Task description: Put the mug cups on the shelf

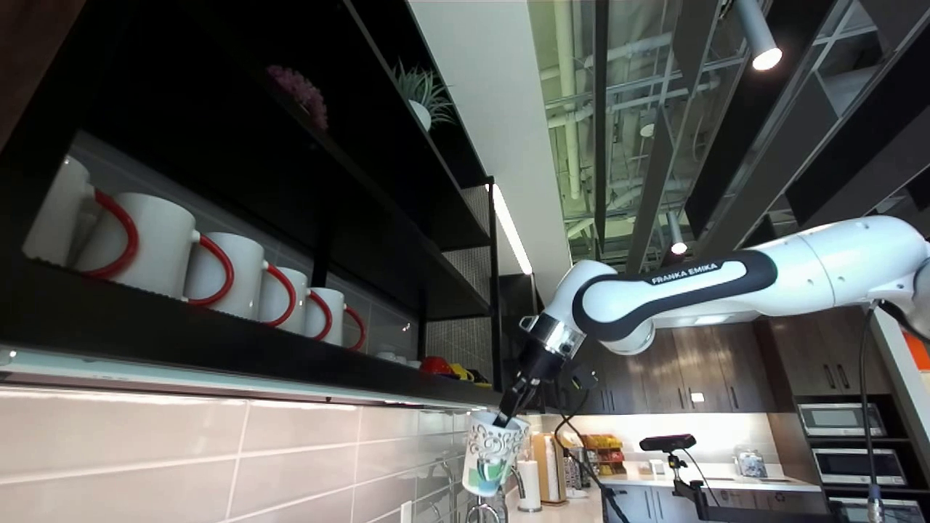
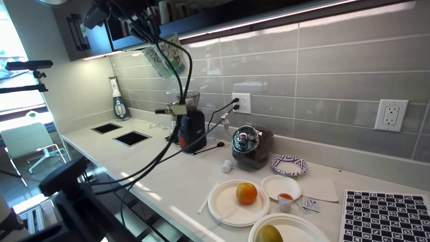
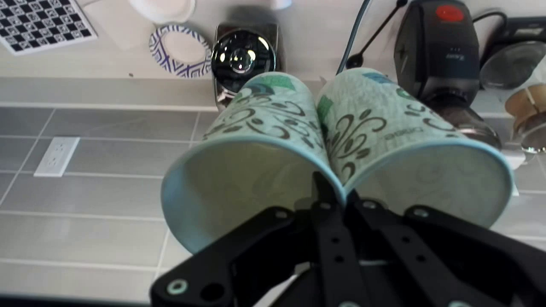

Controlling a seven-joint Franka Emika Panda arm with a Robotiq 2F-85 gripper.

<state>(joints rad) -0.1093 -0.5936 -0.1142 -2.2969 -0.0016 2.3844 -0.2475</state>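
Wrist view: gripper [image 3: 336,192] pinches touching walls of two patterned cups [image 3: 262,149]. Exterior view: arm [image 1: 697,287] lettered FRANKA EMIKA.

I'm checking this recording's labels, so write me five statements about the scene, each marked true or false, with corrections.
1. The pincer grips two patterned cups. True.
2. Red-handled mugs stand on the shelf. True.
3. The patterned cups stand there too. False: the pincer holds them off the shelf.
4. An orange fruit sits on a white plate. True.
5. That plate rests on the shelf. False: it rests on the counter.
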